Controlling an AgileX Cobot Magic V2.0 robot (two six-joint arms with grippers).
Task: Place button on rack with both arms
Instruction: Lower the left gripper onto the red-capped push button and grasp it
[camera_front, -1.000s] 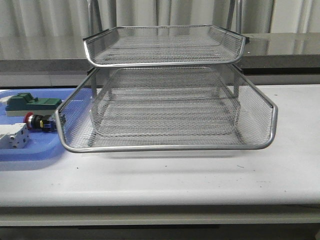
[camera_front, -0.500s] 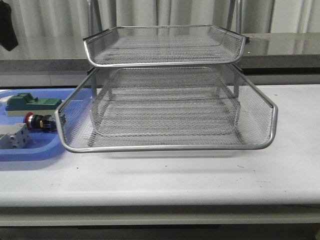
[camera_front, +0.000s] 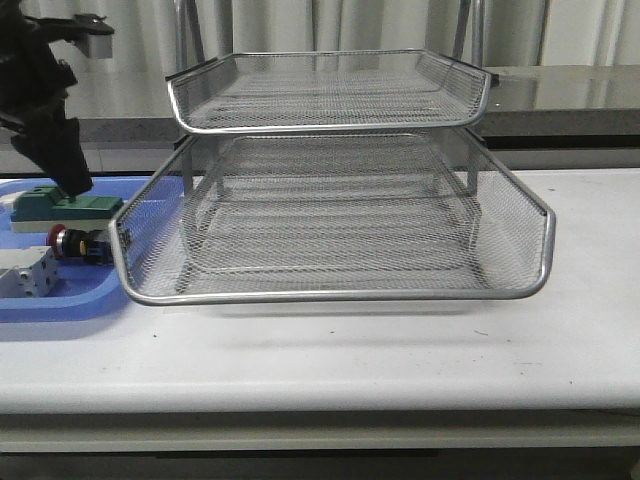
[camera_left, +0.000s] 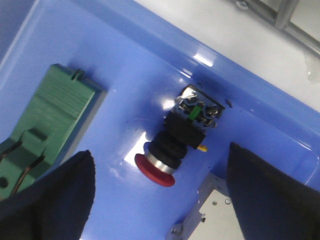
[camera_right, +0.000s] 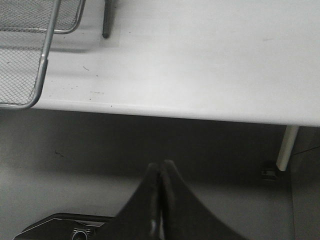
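The left arm (camera_front: 40, 100) reaches down at the table's left end, its gripper (camera_left: 160, 200) spread wide, fingers (camera_left: 50, 200) far apart. The right gripper (camera_right: 160, 172) hangs beyond the table edge, fingers pressed together.

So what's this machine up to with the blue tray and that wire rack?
The left arm's tool hangs open above the blue tray, lined up over a red-capped button that lies there between a green block and a white block. Nothing is gripped yet. The wire rack beside the tray, where the button is meant to go, holds nothing that can be seen. The right arm's tool is shut and sits off the table's front edge, away from it all.
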